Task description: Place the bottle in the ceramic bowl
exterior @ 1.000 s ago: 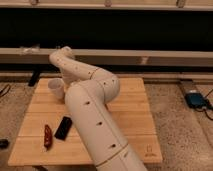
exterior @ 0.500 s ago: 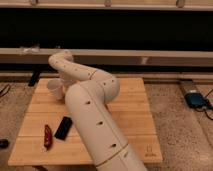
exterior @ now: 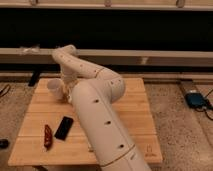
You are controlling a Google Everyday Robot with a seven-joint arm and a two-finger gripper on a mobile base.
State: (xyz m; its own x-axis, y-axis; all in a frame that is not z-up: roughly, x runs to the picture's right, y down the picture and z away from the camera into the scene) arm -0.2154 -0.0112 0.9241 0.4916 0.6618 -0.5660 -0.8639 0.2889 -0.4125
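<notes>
Arm, near segment [exterior: 107, 130]: thick white link rising from the bottom edge, crossing the middle of the wooden table [exterior: 135, 117].
Red item [exterior: 48, 136]: small, dark red, lying on the near-left part of the table top; kind not readable.
Black item [exterior: 64, 127]: flat dark rectangle, just beside the red item on its right, angled away from the table edge.
Arm, elbow [exterior: 112, 85]: bends over the table's middle, then a slimmer link runs up and left toward the far-left corner.
White cup [exterior: 55, 88]: upright on the far-left part of the table, mouth up; contents cannot be made out.
Gripper [exterior: 67, 90]: pointing down at the far-left of the table, just right of the white cup, largely masked by the wrist; cannot tell how the fingers stand or whether anything is between them.
Bottle: not identifiable anywhere on the table; if near the gripper, it is hidden by the arm.
Ceramic bowl: not visible; the arm covers much of the table's centre.
Blue object [exterior: 196, 99]: on the floor at right, well apart from the table.
</notes>
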